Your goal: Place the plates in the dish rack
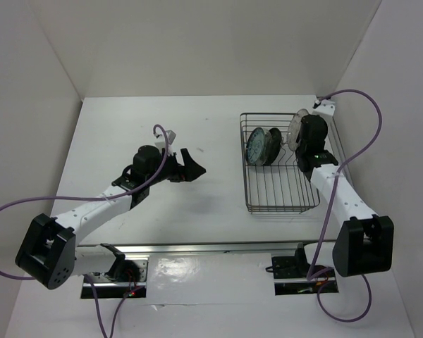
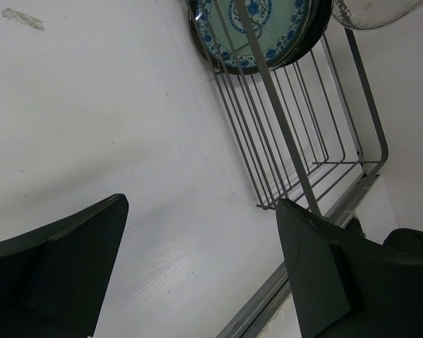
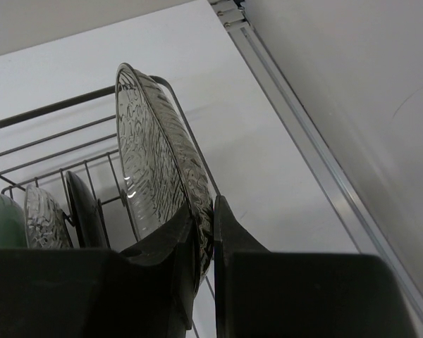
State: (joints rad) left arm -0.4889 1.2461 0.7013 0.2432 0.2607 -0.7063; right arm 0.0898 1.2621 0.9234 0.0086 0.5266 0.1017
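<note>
Right tool (image 3: 203,211) clamps grey-beige plate (image 3: 155,155) rim, near dish rack (image 1: 282,208) right edge

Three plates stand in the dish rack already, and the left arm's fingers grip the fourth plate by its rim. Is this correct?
It is the right arm's fingers that grip the fourth plate by its rim, as the right wrist view shows. The left arm's fingers are open and empty.

The rectangular dark wire dish rack (image 1: 280,208) is set at the right of the white table (image 1: 197,127), with the blue-green patterned plate (image 1: 254,146), clear glass plate (image 3: 46,218) and glossy black plate (image 3: 84,211) stood on edge, left to right, in its far half and the translucent grey-beige plate (image 1: 295,129) held upright just right of them by the right gripper (image 3: 203,229).
</note>
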